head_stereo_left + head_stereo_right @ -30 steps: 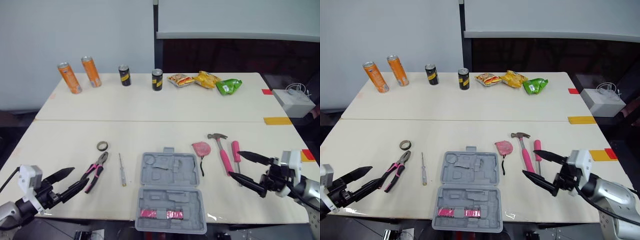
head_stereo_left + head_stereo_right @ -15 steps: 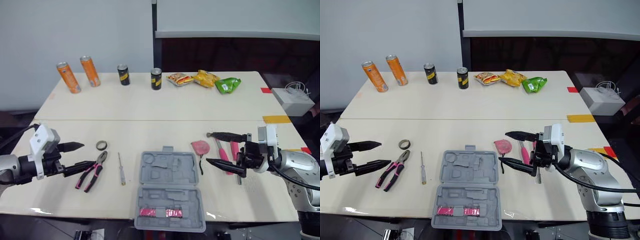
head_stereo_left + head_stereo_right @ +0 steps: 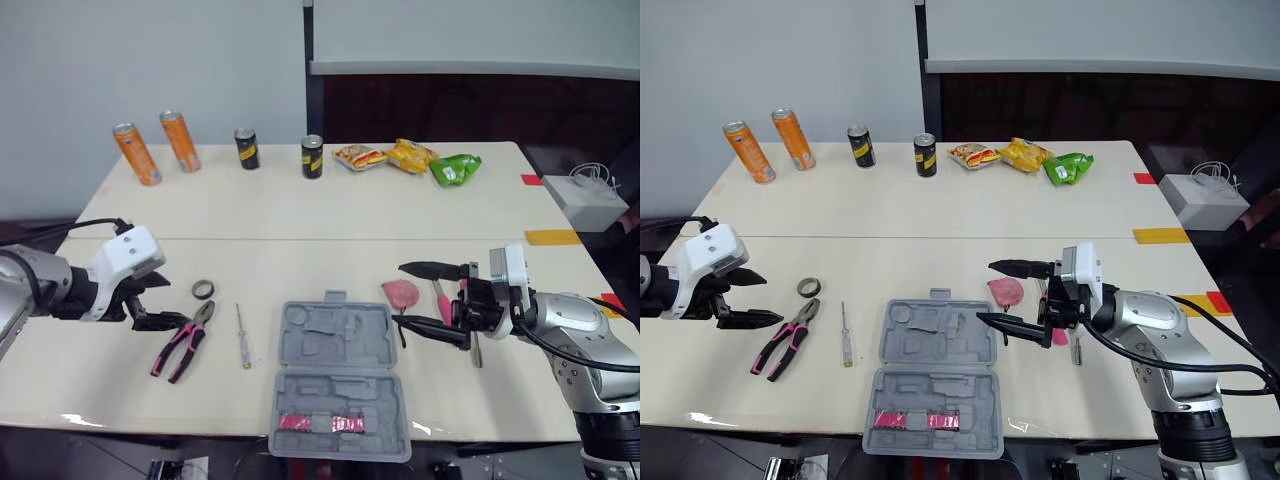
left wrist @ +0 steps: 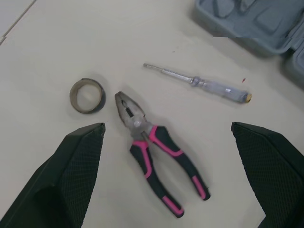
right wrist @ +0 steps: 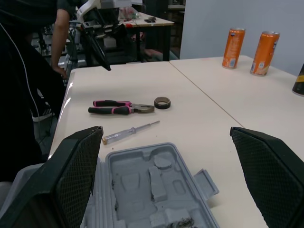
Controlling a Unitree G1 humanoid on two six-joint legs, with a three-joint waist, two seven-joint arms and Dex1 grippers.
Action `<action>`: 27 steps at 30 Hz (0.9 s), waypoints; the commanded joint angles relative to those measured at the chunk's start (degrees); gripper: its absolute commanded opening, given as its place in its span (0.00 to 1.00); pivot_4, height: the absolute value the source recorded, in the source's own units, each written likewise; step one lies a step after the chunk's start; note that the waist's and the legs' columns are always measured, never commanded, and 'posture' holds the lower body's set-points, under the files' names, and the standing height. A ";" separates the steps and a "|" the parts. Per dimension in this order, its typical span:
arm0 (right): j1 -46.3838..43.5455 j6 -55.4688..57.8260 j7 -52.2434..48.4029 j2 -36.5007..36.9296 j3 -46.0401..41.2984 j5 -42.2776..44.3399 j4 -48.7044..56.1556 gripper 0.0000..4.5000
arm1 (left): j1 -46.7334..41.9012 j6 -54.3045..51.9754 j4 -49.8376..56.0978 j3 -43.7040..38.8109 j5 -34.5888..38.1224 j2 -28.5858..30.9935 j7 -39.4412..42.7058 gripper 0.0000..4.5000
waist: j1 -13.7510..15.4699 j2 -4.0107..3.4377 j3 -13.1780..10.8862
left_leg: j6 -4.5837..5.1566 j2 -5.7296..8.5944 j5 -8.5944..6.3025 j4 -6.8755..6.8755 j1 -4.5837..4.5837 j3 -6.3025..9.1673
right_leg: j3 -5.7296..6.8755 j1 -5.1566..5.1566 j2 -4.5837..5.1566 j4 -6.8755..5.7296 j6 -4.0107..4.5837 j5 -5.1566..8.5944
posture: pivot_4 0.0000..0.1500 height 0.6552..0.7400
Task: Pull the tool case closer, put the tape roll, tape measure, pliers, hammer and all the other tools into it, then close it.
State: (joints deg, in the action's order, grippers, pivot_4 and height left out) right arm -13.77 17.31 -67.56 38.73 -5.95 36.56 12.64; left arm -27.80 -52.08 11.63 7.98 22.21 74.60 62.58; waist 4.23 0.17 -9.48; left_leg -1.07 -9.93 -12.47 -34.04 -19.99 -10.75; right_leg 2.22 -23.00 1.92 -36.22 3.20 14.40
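The grey tool case (image 3: 340, 380) lies open near the table's front edge, a pink strip in its near half. Left of it lie a clear-handled screwdriver (image 3: 243, 338), pink-handled pliers (image 3: 180, 345) and a small tape roll (image 3: 204, 290). My left gripper (image 3: 168, 303) hovers open just left of the pliers and roll, with the pliers (image 4: 152, 152) lying between its fingers (image 4: 71, 180). Right of the case are a pink tape measure (image 3: 403, 293), a pink-handled hammer (image 3: 441, 296) and a pink screwdriver (image 3: 475, 340). My right gripper (image 3: 400, 295) is open, pointing left over the tape measure and partly hiding the hammer.
Two orange cans (image 3: 160, 148) and two black cans (image 3: 280, 152) stand along the far edge, with snack bags (image 3: 410, 160) beside them. A white box (image 3: 590, 200) sits off the table's right side. Yellow and red tape marks (image 3: 555, 238) are on the right edge.
Both arms came forward from the table's front edge. The left gripper moved up beside the pliers and tape roll. The right gripper swung left over the hammer to the tape measure.
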 commanded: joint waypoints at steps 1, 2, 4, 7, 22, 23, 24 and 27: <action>-0.41 -0.89 0.79 -0.66 -0.47 0.26 1.79 0.99 | -13.34 -6.36 -6.68 13.68 -10.05 -0.68 5.86 1.00 | 0.11 0.00 0.00 | -0.01 0.00 0.01 -0.01 0.00 0.01 | 0.00 -0.01 0.00 -0.05 0.01 0.01 | 1.00 1.00; -0.35 -1.03 1.07 -0.93 -0.46 0.24 1.78 0.99 | -17.71 -6.00 -10.51 17.75 -13.21 -2.69 7.49 1.00 | 0.20 -0.05 0.01 | -0.04 0.00 0.03 -0.01 0.00 0.02 | 0.00 -0.02 -0.01 -0.08 0.01 0.00 | 1.00 1.00; -0.25 -1.32 1.49 -1.37 -0.32 0.06 1.79 0.99 | -24.01 -4.86 -17.02 24.09 -18.05 -5.84 10.99 1.00 | 0.19 -0.08 0.02 | -0.08 0.02 0.05 -0.01 0.00 0.00 | -0.01 -0.04 0.01 -0.12 0.03 0.01 | 1.00 1.00; 0.25 -1.77 2.21 -2.00 -0.43 -0.06 1.82 0.99 | -32.30 0.11 -32.37 31.26 -25.64 -13.24 13.47 1.00 | 0.22 -0.09 0.02 | -0.14 0.08 0.08 -0.03 -0.20 0.03 | -0.02 -0.06 0.04 -0.18 0.02 0.01 | 1.00 1.00; 3.95 -2.07 4.65 -1.68 -2.02 0.02 4.58 1.00 | -46.04 16.15 -79.70 28.87 -37.05 -40.71 5.38 0.52 | 0.38 0.00 0.00 | 0.01 0.21 0.01 -0.54 -1.34 1.10 | 0.88 -0.39 0.25 -0.27 -0.47 -0.31 | 1.00 1.00; 4.11 -2.05 4.77 -1.61 -2.13 0.06 4.70 1.00 | -46.11 16.49 -80.50 28.37 -37.43 -41.28 4.95 0.52 | 0.39 0.01 0.00 | 0.01 0.20 0.02 -0.58 -1.35 1.24 | 1.02 -0.37 0.26 -0.28 -0.47 -0.31 | 1.00 1.00; 4.25 -2.06 4.88 -1.56 -2.24 0.09 4.77 1.00 | -46.19 16.72 -81.20 27.88 -37.68 -41.78 4.49 0.52 | 0.43 0.01 0.00 | 0.01 0.19 0.03 -0.61 -1.35 1.34 | 1.12 -0.37 0.27 -0.28 -0.47 -0.31 | 1.00 1.00; 4.76 -2.10 5.23 -1.50 -2.37 0.09 5.11 1.00 | -46.24 17.19 -82.76 26.35 -38.42 -43.36 3.18 0.52 | 0.50 0.02 0.00 | 0.02 0.19 0.03 -0.65 -1.52 1.46 | 1.28 -0.38 0.30 -0.28 -0.47 -0.31 | 1.00 1.00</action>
State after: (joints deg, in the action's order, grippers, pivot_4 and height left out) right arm -8.99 15.91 -62.66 36.69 -6.77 36.04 14.99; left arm -72.31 -35.40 -70.37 35.76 -14.82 31.18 66.50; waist 4.74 0.18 -9.48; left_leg -1.05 -9.73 -12.44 -34.71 -21.63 -9.27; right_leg 3.53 -23.38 2.25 -36.49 2.74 14.09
